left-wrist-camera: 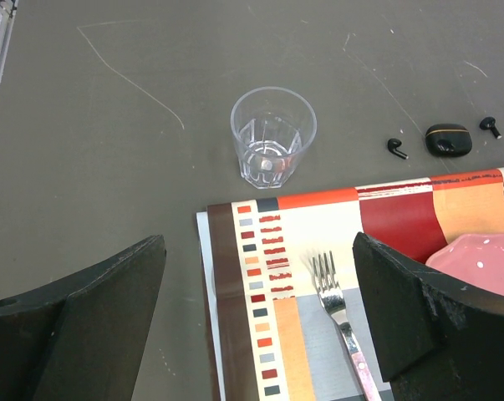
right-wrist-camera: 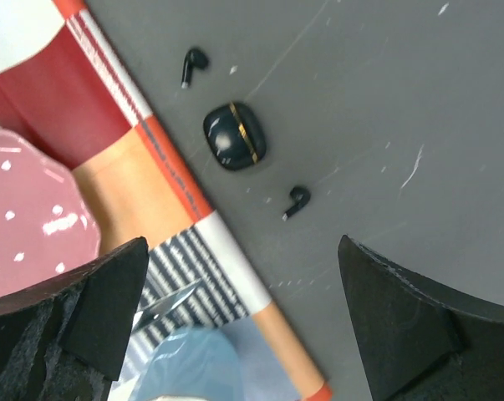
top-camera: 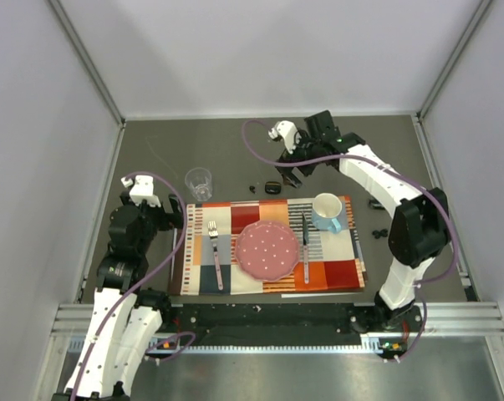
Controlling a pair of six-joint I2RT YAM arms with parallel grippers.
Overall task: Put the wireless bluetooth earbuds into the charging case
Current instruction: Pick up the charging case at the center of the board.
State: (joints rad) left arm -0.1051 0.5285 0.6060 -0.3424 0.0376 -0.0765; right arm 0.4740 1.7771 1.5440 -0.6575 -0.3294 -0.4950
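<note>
Top external view: the case (top-camera: 272, 187) is seen on the bare bench (top-camera: 176, 142), just past the far edge of the mat (top-camera: 331, 271) and roughly in line with the plate (top-camera: 270, 250). By the right wrist camera its lid is shown down, with a thin gold line round the black shell. The left bud (left-wrist-camera: 397, 149) and the right bud (left-wrist-camera: 490, 126) are laid on the bench on either side of the case, each near it but not touching, both outside it. The right arm (top-camera: 377, 180) is stretched toward the far middle of the bench, and the right jaws are held above the case; they are spread wide and nothing is grasped between them. The left arm (top-camera: 134, 230) is placed at the left side, by the mat's far left corner; the left jaws are likewise spread wide and nothing is gripped. A clear glass (top-camera: 199, 182) is stood upright on the bench left of the case, well apart from it. On the mat a fork (top-camera: 216, 255) is laid left of the plate, a knife (top-camera: 304, 238) right of it, and a blue mug (top-camera: 328, 210) is set at the far right corner.
</note>
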